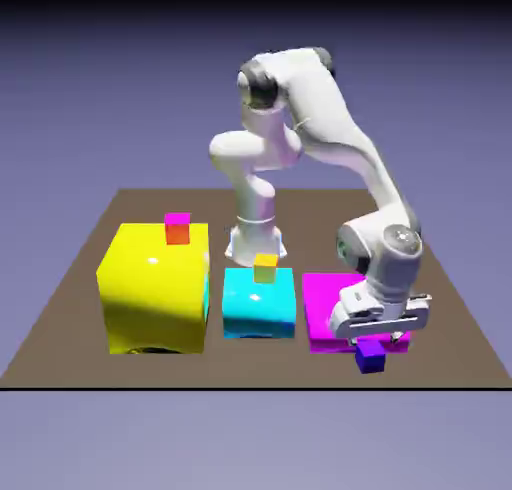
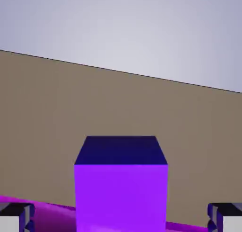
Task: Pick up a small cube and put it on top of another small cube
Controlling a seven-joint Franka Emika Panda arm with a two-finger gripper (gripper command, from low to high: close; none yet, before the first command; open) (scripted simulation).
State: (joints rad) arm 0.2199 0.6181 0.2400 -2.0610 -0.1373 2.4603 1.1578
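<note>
Two fingertips of mine stand wide apart, my jaws (image 1: 381, 340) open, with the purple cube (image 2: 121, 198) between them in the hand view and space on either side of it. In the exterior view that cube is just below me, at the front edge of the magenta block (image 1: 328, 313), toward the exterior view's right. Whether it rests on the table (image 1: 200, 371) or touches the block, I can't quite tell from these angles. Near the middle, a small orange cube (image 1: 265, 269) sits on the cyan block (image 1: 259, 303). On the exterior view's left, a small cube with a pink top and a red-orange front (image 1: 177, 229) sits on the big yellow block (image 1: 155, 288), the tallest of the three blocks.
</note>
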